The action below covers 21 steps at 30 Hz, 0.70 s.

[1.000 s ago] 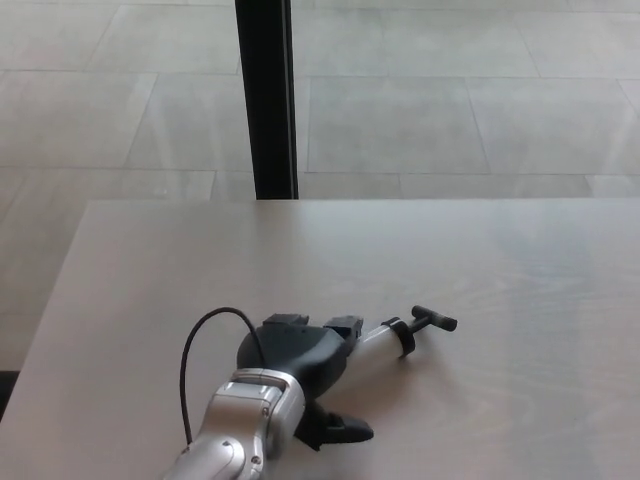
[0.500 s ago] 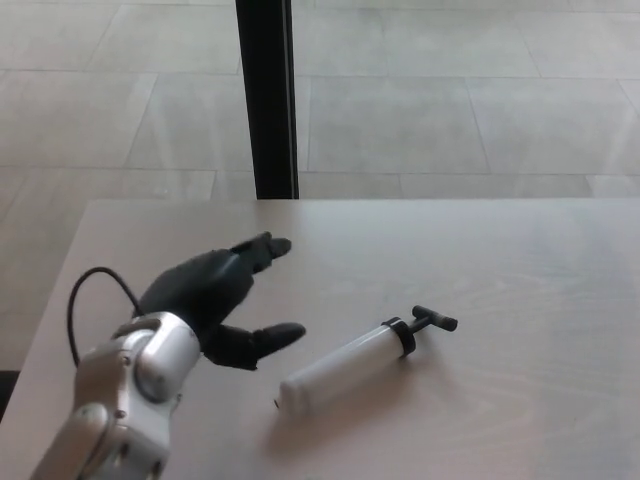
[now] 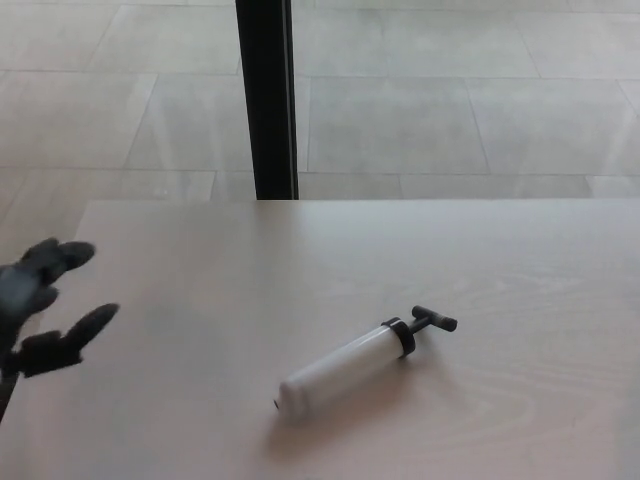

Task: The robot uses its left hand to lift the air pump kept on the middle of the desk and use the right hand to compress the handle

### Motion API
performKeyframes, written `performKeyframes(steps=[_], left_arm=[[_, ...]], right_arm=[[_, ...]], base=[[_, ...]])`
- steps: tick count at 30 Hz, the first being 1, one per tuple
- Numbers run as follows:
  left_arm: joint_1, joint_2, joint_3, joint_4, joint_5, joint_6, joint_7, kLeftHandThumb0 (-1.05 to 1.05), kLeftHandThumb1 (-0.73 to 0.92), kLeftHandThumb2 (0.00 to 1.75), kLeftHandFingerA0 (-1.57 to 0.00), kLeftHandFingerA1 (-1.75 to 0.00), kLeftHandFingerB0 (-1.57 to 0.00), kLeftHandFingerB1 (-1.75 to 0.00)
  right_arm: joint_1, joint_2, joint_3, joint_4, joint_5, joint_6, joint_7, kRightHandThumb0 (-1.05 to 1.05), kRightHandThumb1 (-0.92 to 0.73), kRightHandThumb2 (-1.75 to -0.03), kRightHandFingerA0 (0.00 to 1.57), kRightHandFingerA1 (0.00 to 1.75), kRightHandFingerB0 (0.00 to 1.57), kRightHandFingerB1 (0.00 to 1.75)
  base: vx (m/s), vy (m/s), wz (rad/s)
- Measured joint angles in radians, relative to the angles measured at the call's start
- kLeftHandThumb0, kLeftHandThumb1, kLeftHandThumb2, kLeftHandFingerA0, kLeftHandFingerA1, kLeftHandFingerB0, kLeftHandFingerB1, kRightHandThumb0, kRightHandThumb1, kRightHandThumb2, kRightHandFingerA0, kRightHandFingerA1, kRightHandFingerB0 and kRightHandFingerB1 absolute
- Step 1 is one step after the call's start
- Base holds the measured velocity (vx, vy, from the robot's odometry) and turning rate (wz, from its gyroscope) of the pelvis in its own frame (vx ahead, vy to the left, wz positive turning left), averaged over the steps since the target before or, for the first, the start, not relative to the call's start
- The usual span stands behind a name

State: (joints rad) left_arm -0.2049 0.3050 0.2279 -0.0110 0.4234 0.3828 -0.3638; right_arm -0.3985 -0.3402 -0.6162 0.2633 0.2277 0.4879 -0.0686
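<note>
The air pump [image 3: 350,365] lies flat on the pale wooden desk [image 3: 500,270], a white cylinder with a black collar and a black T-handle [image 3: 434,319] pointing to the right. My left hand [image 3: 40,305] is at the picture's left edge, well away from the pump, open with its fingers spread and holding nothing. My right hand does not show.
A black vertical post [image 3: 266,100] stands behind the desk's far edge, over a tiled floor [image 3: 450,90]. The desk's left edge runs diagonally past my left hand.
My left hand has left the pump and pulled back to the left edge of the view, closing a little as it went. The pump lies where it was.
</note>
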Motion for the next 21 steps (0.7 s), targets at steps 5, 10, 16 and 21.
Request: performKeyframes(steps=[5, 10, 16, 21], left_arm=[[0.119, 0.022, 0.175, 0.067, -0.057, -0.007, -0.005, -0.69, 0.83, 0.65, -0.27, -0.5, -0.26, -0.37], [0.23, 0.049, 0.334, 0.187, -0.115, -0.026, -0.006, -0.71, 0.71, 0.65, -0.37, -0.48, -0.29, -0.38], [0.335, 0.074, 0.489, 0.378, -0.181, -0.053, -0.004, -0.66, 0.75, 0.64, -0.42, -0.46, -0.31, -0.38], [0.405, 0.081, 0.596, 0.561, -0.231, -0.08, 0.004, -0.64, 0.75, 0.64, -0.42, -0.45, -0.33, -0.38]], right_arm=[[0.088, -0.065, -0.072, 0.026, 0.006, -0.005, 0.011, -0.88, -0.92, -0.69, 0.42, 0.6, 0.46, 0.4], [0.19, -0.115, -0.148, 0.068, 0.013, -0.015, 0.02, -0.87, -0.92, -0.72, 0.43, 0.71, 0.43, 0.42], [0.308, -0.145, -0.227, 0.132, 0.019, -0.034, 0.028, -0.83, -0.92, -0.7, 0.48, 0.68, 0.46, 0.46], [0.387, -0.147, -0.283, 0.209, 0.03, -0.059, 0.036, -0.83, -0.92, -0.7, 0.52, 0.7, 0.4, 0.45]], base=[[0.0, 0.0, 0.0], [0.0, 0.0, 0.0], [0.0, 0.0, 0.0], [0.0, 0.0, 0.0]])
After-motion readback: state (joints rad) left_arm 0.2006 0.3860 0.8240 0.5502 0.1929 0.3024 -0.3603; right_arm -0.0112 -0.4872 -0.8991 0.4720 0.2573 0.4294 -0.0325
